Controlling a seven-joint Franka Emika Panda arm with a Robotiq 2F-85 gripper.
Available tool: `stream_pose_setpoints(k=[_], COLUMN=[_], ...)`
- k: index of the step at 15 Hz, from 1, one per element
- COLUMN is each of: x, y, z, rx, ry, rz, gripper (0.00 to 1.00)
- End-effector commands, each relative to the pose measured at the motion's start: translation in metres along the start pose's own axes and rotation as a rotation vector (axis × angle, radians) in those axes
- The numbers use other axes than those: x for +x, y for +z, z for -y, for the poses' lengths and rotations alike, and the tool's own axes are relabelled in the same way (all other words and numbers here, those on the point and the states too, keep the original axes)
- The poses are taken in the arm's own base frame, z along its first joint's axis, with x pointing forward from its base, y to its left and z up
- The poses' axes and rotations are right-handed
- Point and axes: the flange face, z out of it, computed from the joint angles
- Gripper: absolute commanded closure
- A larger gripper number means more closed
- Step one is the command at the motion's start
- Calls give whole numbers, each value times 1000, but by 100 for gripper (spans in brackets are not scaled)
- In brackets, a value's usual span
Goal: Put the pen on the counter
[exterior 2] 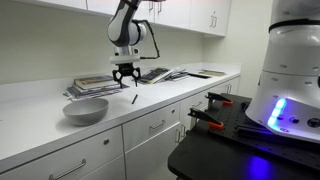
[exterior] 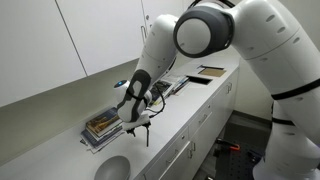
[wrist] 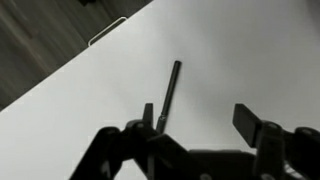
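The thin dark pen [wrist: 170, 92] is on the white counter [wrist: 220, 50] and runs away from my gripper [wrist: 197, 115]; its near end is right beside the left finger [wrist: 148, 112]. The jaws stand wide apart with nothing between them. In both exterior views the gripper [exterior 2: 125, 78] [exterior: 140, 118] hangs just above the counter [exterior 2: 160, 100], pointing down, with the pen [exterior 2: 134, 98] [exterior: 148, 136] just below it. Whether the pen lies flat or leans I cannot tell.
A stack of books [exterior 2: 90, 87] lies just behind the gripper and a grey bowl [exterior 2: 85, 110] stands near the front edge. Papers [exterior 2: 160, 73] and a dark flat item [exterior 2: 212, 72] lie further along. A black table with red clamps [exterior 2: 205, 118] stands in front of the drawers.
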Motion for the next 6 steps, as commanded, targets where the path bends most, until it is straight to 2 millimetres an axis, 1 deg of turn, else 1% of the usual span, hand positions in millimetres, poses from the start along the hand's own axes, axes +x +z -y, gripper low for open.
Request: stream_pose_setpoints(k=[1,4,6], x=[-22,-37,-44], y=[-53,-98,-116], z=[-8,-10,-12], rx=[-7,-12,-18], ry=[-118,-183,-205], rz=[-15,-69,-111], gripper=[0,0,0])
